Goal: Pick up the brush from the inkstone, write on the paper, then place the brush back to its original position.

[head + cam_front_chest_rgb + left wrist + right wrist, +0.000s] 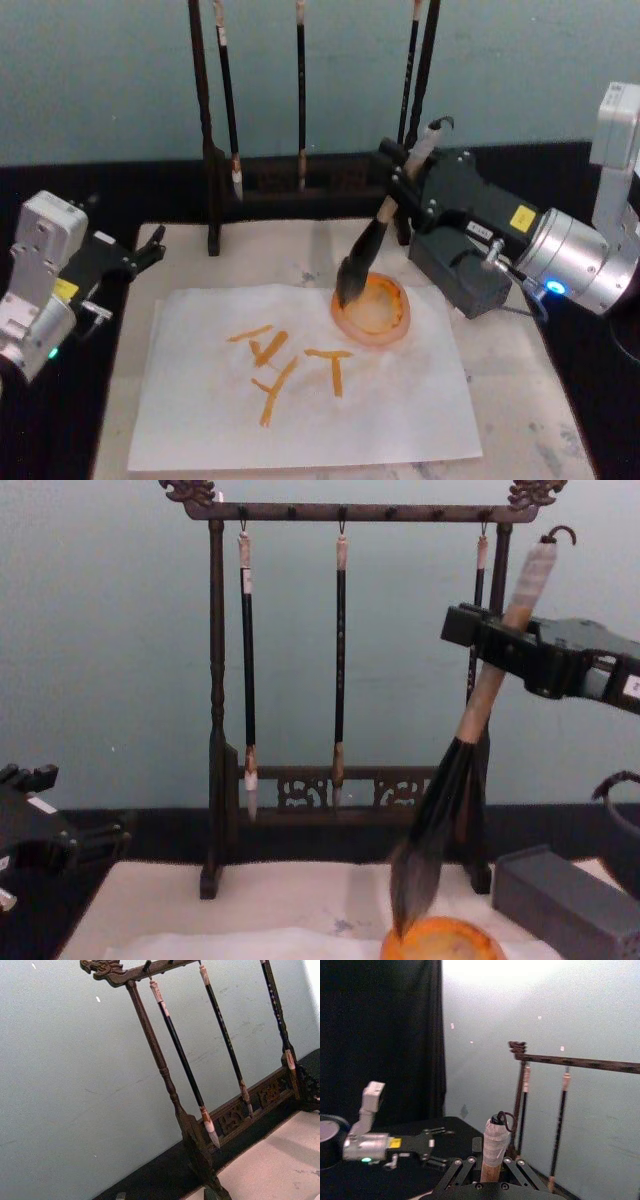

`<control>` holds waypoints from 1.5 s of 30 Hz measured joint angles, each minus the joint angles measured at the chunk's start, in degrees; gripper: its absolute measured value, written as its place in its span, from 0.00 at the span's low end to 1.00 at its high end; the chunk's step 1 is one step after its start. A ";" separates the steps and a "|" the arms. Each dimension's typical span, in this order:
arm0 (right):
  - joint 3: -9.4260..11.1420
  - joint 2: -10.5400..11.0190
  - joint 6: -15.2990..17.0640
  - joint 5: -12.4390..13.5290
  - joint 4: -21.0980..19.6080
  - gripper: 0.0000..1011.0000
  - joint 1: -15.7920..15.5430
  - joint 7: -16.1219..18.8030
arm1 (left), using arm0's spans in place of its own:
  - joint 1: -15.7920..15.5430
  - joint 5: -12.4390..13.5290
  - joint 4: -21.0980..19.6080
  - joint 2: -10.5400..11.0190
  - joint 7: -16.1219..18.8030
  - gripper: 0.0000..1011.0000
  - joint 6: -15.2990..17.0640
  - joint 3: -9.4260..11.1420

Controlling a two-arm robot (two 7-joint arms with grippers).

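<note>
- Brush (372, 245) leans in the head view, its tuft tip at the orange dish's (375, 312) left rim. The right gripper (397, 190) is clamped on its handle, with the grey box (462, 278) just beside.
- Paper (300, 430) lies on the mat (515, 385), dish at its far edge, orange strokes (336, 372) mid-sheet. The left gripper (152, 248) hovers off the mat's far-left corner, fingers spread, holding nothing.
- Left wrist view: rack (160, 1065) with thin brushes (183, 1060) against the wall.
- Right wrist view: brush's hooked end rises between the fingers.
- Chest view: rack's right post stands close behind the handle.
</note>
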 joint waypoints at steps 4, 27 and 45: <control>0.00 0.38 -0.20 -0.84 -1.37 0.15 -1.13 0.97 | 0.00 0.00 0.00 0.00 0.00 1.00 0.00 0.00; -0.43 0.05 -2.74 -6.65 -4.11 0.15 -5.40 4.28 | 0.00 0.00 0.00 0.00 0.00 1.00 0.00 0.00; -1.44 -2.34 -3.88 -9.03 -1.28 0.15 -4.38 5.10 | 0.00 0.00 0.00 0.00 0.00 1.00 0.00 0.00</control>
